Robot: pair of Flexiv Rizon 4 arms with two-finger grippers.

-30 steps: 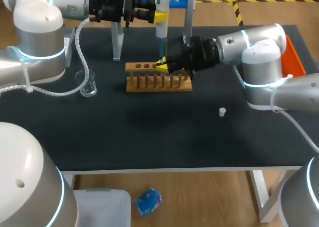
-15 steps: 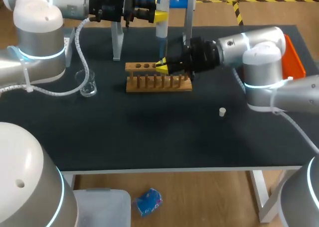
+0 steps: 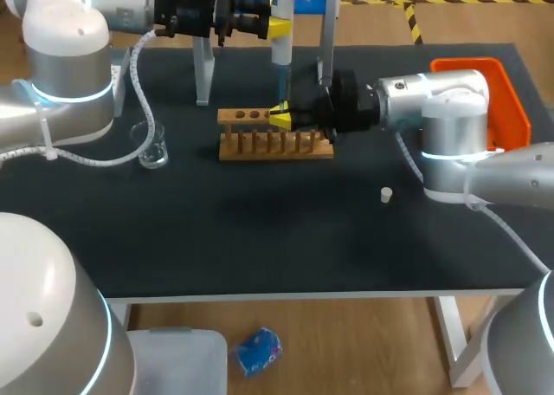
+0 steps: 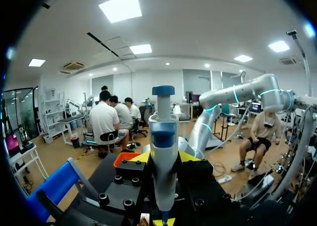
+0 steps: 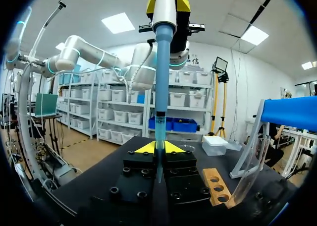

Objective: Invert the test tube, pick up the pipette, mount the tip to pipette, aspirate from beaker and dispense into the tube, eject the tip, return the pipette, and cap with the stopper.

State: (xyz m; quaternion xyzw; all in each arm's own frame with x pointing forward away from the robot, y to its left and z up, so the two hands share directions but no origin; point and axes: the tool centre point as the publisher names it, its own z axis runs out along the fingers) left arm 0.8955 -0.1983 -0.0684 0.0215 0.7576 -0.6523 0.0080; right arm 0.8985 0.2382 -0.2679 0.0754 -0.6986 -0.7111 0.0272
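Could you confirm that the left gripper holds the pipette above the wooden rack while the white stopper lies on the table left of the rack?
Not quite: in the head view the white stopper lies on the table right of the wooden rack, not left. The rest stands: the left gripper holds the pipette above the rack.

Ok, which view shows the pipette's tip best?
Right wrist view: the tip runs down between the fingers of the right gripper. Head view shows it small; left wrist view shows mostly the pipette body.
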